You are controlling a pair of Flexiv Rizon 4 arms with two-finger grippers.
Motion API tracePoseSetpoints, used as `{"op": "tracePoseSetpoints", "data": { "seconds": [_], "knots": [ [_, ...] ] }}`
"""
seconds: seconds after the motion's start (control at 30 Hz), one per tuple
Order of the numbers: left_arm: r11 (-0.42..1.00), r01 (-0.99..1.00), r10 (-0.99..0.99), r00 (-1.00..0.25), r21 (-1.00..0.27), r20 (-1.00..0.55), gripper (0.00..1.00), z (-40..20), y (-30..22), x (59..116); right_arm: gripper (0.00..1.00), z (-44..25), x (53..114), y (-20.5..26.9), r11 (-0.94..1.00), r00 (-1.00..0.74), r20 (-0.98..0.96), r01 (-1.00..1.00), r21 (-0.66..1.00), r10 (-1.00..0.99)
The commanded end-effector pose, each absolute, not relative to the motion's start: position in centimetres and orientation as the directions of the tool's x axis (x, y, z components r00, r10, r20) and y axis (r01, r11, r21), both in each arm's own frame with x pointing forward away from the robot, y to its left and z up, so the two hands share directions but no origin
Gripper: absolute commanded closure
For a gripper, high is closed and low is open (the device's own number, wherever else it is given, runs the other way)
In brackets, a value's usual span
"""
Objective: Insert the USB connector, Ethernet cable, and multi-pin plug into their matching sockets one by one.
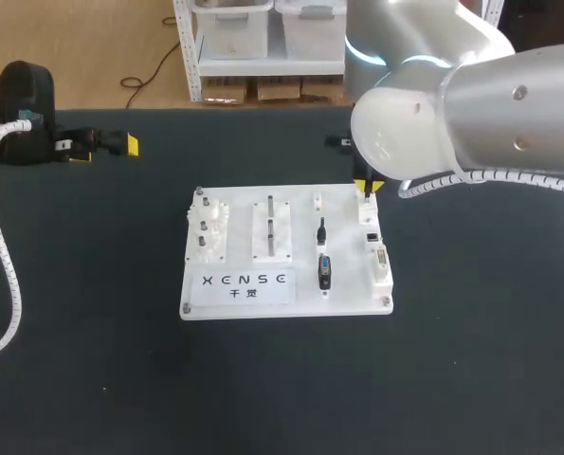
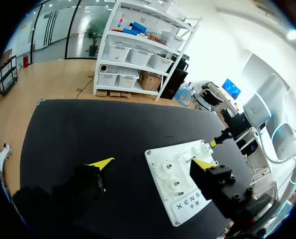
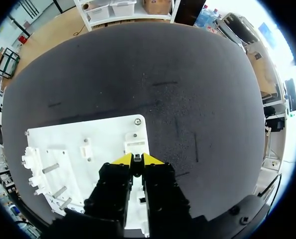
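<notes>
Right wrist view shows the right gripper [image 3: 137, 159] with its yellow tips pinched narrow on a small dark plug [image 3: 136, 158]. It is right over a little white socket block [image 3: 136, 146] at the 1 o'clock corner of the white board [image 3: 108, 134]. I cannot tell which of the three plugs it is. In the head view two more plugs lie on the board, on the 3 o'clock side of its middle. One is a thin black plug [image 1: 321, 229]. Just at 6 o'clock from it is the fat multi-pin plug [image 1: 324, 272]. The left gripper [image 2: 152, 163] is spread wide and holds nothing. It hangs far off at 10 o'clock on the table [image 1: 452, 379].

What could go wrong? The plug is tiny, so there is not much to hold, and it might tip sideways in the fingers. If it comes down crooked or a bit off the hole, it could jam on the rim. Then a hard push could slide the board. The fingers also hide the hole from the wrist camera.

The board looks like hard, smooth plastic. It is flat, with bolts at its corners. The plugs look hard, dark and boxy. The table top is black, dull and a bit grainy, maybe soft like a mat.
</notes>
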State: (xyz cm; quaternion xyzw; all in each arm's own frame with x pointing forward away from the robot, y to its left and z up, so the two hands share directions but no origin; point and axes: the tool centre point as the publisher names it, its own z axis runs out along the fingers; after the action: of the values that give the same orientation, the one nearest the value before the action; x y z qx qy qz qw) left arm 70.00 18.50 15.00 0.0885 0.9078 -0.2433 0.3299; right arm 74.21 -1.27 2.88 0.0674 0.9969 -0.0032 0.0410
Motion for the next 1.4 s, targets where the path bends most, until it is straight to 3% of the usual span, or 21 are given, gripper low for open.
{"op": "tracePoseSetpoints", "data": {
  "seconds": [0.03,1.4],
  "knots": [
    [0.866,0.321,0.0,-0.767,-0.383,-0.642,0.0,15.0,18.5,70.0,1.0,2.83,74.06,-1.41,0.991,-0.987,-0.085,0.133,-0.001,0.133],
    [0.866,0.321,0.0,-0.767,-0.383,-0.642,0.0,15.0,18.5,70.0,1.0,2.4,74.02,-1.58,0.992,-0.989,-0.079,0.127,-0.018,0.125]
  ]
}}
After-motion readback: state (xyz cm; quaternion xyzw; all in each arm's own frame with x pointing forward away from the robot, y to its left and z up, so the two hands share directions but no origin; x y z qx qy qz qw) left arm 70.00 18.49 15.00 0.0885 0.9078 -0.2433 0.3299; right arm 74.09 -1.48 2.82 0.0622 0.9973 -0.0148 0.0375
